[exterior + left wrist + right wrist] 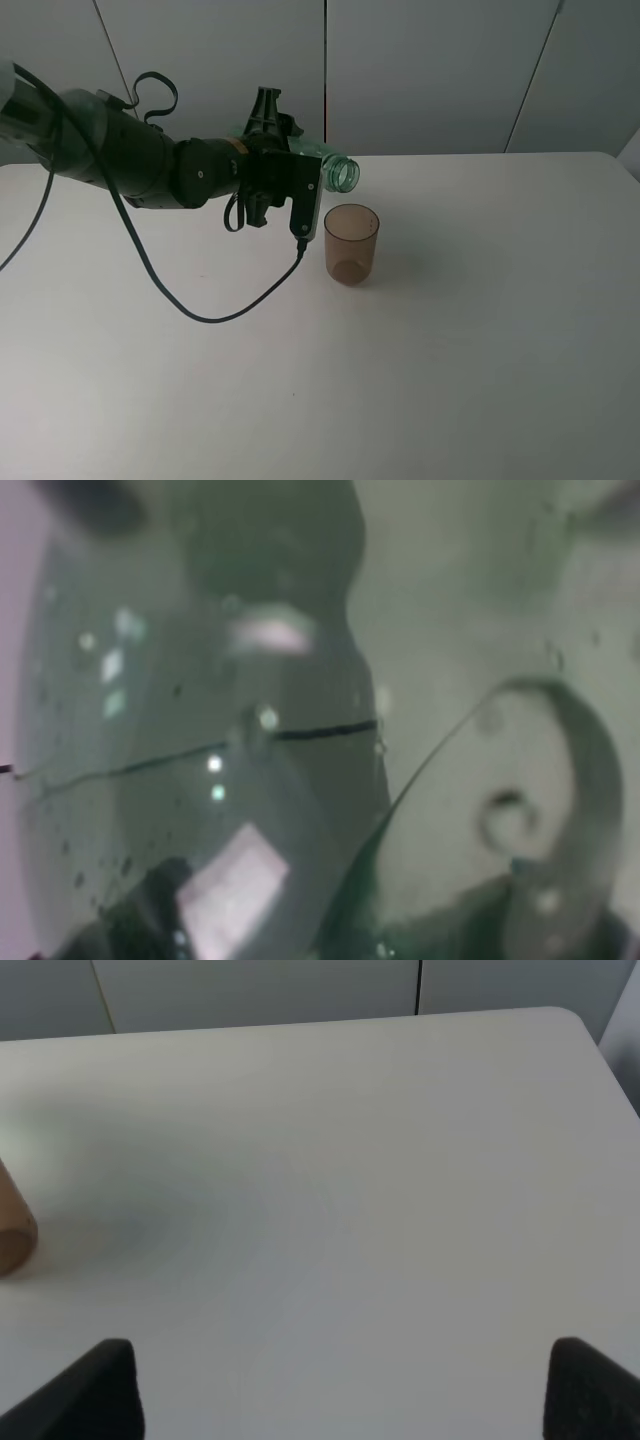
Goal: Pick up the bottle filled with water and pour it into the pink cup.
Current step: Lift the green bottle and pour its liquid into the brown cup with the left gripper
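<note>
The bottle [340,172], green and transparent, lies tilted almost level above the table, its open mouth just over the far rim of the pink cup [351,243]. My left gripper [268,135] is shut on the bottle's body, which it mostly hides. The left wrist view is filled by the blurred green bottle [200,730] wall. No stream of water shows. The pink cup stands upright on the white table; its edge [14,1225] also shows in the right wrist view. My right gripper [345,1390] is open over bare table, well away from the cup.
The white table [480,350] spreads wide around the cup. A black cable [215,318] hangs from the left arm and loops down to the table in front of it. Grey wall panels stand behind the far edge.
</note>
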Robot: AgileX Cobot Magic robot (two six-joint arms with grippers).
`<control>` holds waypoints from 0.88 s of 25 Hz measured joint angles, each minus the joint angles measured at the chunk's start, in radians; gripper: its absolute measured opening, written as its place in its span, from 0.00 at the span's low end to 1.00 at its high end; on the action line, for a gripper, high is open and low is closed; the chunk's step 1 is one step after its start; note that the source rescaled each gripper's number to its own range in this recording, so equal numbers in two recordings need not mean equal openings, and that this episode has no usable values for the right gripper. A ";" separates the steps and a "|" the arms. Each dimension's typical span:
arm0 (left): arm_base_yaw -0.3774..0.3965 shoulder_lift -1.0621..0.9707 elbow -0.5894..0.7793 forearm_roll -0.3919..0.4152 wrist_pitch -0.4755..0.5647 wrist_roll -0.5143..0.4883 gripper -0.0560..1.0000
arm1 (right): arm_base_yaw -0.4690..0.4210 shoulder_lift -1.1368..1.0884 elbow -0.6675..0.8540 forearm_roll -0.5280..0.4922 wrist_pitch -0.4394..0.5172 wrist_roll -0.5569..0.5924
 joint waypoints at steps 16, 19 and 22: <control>-0.029 0.000 0.000 -0.133 -0.034 0.217 0.06 | 0.000 0.000 0.000 0.000 0.000 0.000; -0.031 0.000 0.000 -0.157 -0.038 0.236 0.06 | 0.000 0.000 0.000 0.000 0.000 0.000; -0.033 0.000 0.000 -0.191 -0.051 0.276 0.06 | 0.000 0.000 0.000 0.000 0.000 0.000</control>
